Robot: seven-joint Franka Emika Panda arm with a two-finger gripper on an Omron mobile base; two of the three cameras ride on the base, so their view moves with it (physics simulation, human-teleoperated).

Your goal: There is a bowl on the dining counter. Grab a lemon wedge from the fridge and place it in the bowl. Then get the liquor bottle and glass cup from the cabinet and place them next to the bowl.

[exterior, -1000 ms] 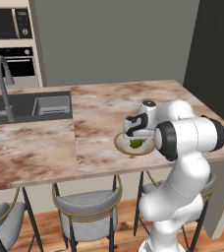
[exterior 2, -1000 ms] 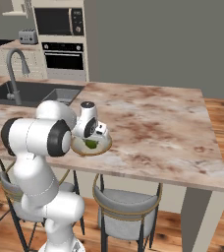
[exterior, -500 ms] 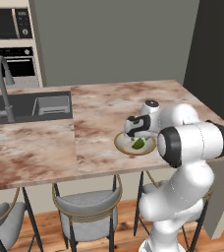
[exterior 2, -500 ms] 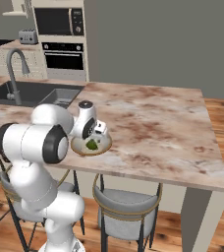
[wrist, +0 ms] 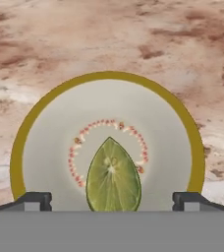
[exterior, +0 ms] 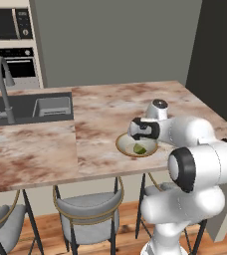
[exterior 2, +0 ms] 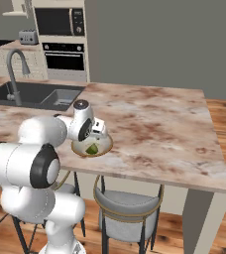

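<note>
The two-finger claw (wrist: pixel 112 201) hangs directly over the bowl with its two dark fingertips (wrist: pixel 34 200) spread wide apart, one at either side of the bowl's width, closed on nothing. Between and below them lies one olive-green, leaf-shaped lemon wedge (wrist: pixel 113 179), resting flat on the bowl's floor, apart from both tips.

The wedge sits inside one shallow round bowl (wrist: pixel 30 123), pale grey within, with an olive-gold rim and a ring of small red dots around its centre. From the base cameras the white arm's wrist stands just above this bowl (exterior: pixel 122 143), with the wedge (exterior: pixel 140 148) visible in it.

The bowl stands near the front edge of the long dining counter (exterior: pixel 95 114) of beige stone with brown marbling. One dark recessed sink (exterior: pixel 28 107) with one tall grey curved tap (exterior: pixel 4 84) lies at the counter's left end, well apart from the bowl.

Grey padded stools (exterior: pixel 88 204) with thin brass-coloured backs stand under the near edge; one shows fully in the left base view. Beyond the counter: one black built-in oven (exterior 2: pixel 65 59) with a microwave (exterior 2: pixel 59 21) above it, a grey wall, and a wooden floor (exterior 2: pixel 219 119).
</note>
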